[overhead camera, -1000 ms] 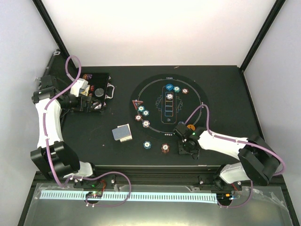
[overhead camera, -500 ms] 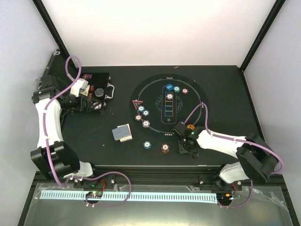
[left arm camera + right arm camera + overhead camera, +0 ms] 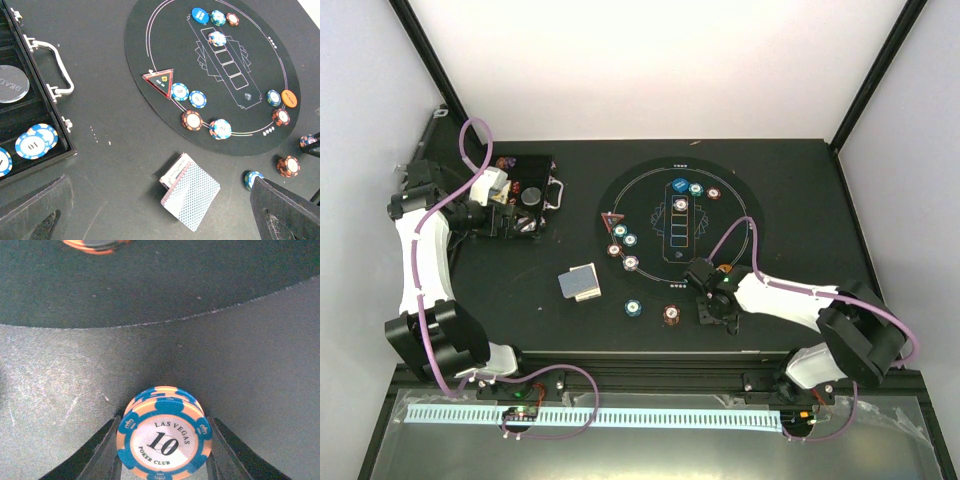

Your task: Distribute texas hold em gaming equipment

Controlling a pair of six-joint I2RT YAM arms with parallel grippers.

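Shifted left, lower centre, our right tool (image 3: 708, 308) brackets the chip stack (image 3: 164, 440); whether clamped, we cannot tell. Let us squeeze centred. Left tool (image 3: 160, 220) gapes apart.

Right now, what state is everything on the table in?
Black case: open, chips inside.
Card deck: face down, fanned askew, off the mat.
Teal 10 chip: flat on the table.
Left gripper: jaws wide open, empty.
Right gripper: jaws pressed on the chip's two sides.
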